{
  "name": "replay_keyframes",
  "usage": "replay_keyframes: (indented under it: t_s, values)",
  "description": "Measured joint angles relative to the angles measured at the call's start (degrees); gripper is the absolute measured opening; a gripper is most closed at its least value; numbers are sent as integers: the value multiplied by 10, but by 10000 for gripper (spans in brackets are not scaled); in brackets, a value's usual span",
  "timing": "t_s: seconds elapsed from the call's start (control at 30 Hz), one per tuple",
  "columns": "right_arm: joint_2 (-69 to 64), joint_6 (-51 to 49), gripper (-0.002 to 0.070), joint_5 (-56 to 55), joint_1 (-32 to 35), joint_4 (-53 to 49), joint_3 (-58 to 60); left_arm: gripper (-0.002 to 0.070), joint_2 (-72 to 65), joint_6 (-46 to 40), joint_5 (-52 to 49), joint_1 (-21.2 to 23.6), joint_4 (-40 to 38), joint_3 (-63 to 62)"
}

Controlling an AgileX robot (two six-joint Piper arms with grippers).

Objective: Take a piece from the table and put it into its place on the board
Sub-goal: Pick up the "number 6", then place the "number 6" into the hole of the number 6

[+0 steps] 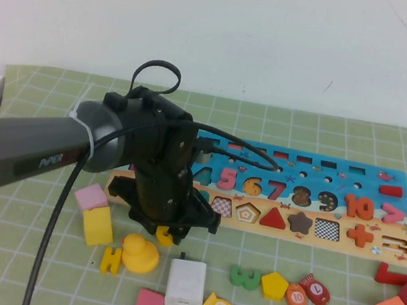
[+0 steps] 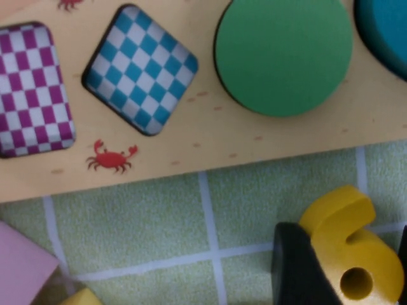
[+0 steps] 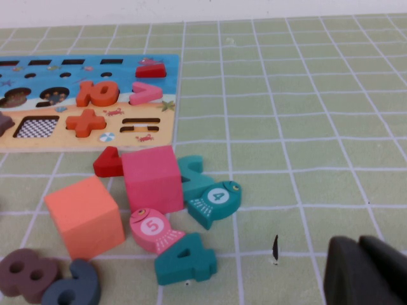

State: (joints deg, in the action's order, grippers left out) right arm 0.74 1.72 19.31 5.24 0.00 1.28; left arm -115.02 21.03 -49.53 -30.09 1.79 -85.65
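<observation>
One yellow 6 (image 2: 353, 251) lies on the mat just off the board's (image 2: 191, 136) near edge, right between the fingers of our left gripper (image 1: 169, 234), most likely already clamped, while our right gripper (image 3: 369, 270), shut, waits well away.

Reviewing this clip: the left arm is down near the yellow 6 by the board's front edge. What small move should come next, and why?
Probably lift the yellow 6 with the left gripper. The wrist view shows a dark finger right beside the numeral, which lies on the mat just off the board; it is most likely already gripped. The right gripper sits high over the mat, far to the right.
</observation>
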Motion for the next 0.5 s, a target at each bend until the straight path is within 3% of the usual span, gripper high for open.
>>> replay_keyframes:
  t_s: [0.3,0.5]
  values:
    - [0,0,4,0,0,0,0,277,0,-40,-6,0,-32,-55]
    - [0,0,4,0,0,0,0,277,-3,-82,48,0,-78,-111]
